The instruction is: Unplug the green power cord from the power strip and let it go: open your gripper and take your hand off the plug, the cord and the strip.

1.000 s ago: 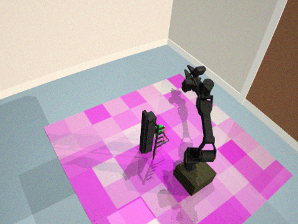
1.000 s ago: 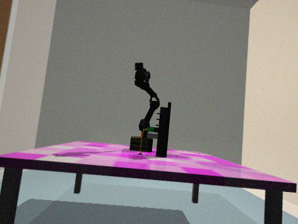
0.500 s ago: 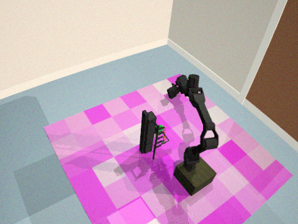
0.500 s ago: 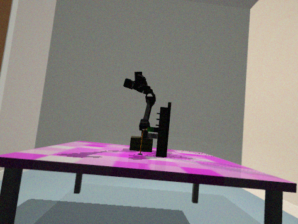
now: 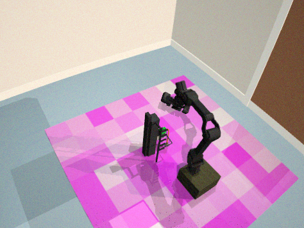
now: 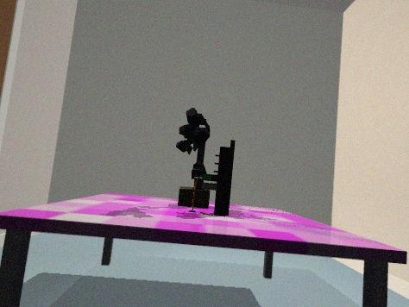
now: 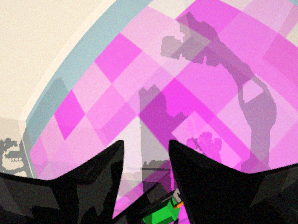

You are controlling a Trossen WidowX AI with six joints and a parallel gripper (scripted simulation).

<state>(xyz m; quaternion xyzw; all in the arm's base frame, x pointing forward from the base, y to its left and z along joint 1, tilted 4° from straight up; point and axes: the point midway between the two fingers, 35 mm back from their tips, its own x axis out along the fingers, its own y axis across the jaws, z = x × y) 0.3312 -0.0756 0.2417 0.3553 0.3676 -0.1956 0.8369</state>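
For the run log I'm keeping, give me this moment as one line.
phase: approach | gripper: partly closed, holding nothing, above the strip | green plug: in power strip | cord: hanging to table | contact: none
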